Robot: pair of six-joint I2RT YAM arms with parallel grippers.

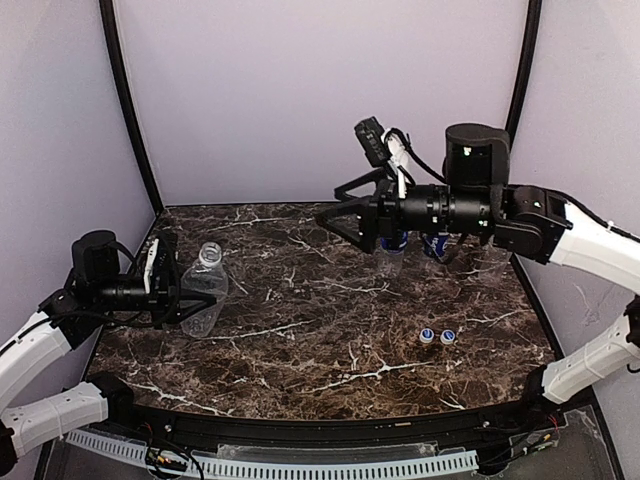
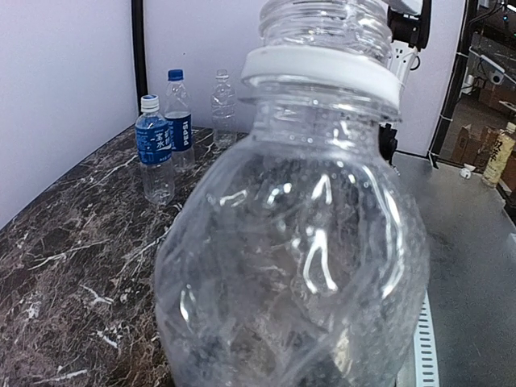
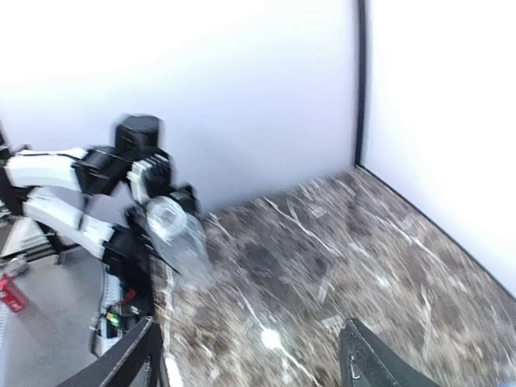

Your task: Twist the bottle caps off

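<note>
My left gripper [image 1: 190, 296] is shut on the body of a plain clear bottle [image 1: 205, 290] at the table's left side. The bottle fills the left wrist view and hides the fingers. Its mouth [image 2: 322, 24] is open above a white neck ring. My right gripper [image 1: 335, 215] hangs high over the middle of the table, open, with nothing between its fingers [image 3: 121, 363]. Two loose bottle caps [image 1: 437, 336] lie side by side at the right front. Two blue-labelled bottles [image 2: 153, 149] [image 2: 179, 121] stand capped at the far side beside another clear bottle [image 2: 223, 105].
The right arm [image 1: 470, 205] stretches across in front of the standing bottles. Curtain walls and black posts [image 1: 130, 110] close the back and sides. The right wrist view is blurred; a small white spot [image 3: 270, 339] on the marble may be a cap or glare.
</note>
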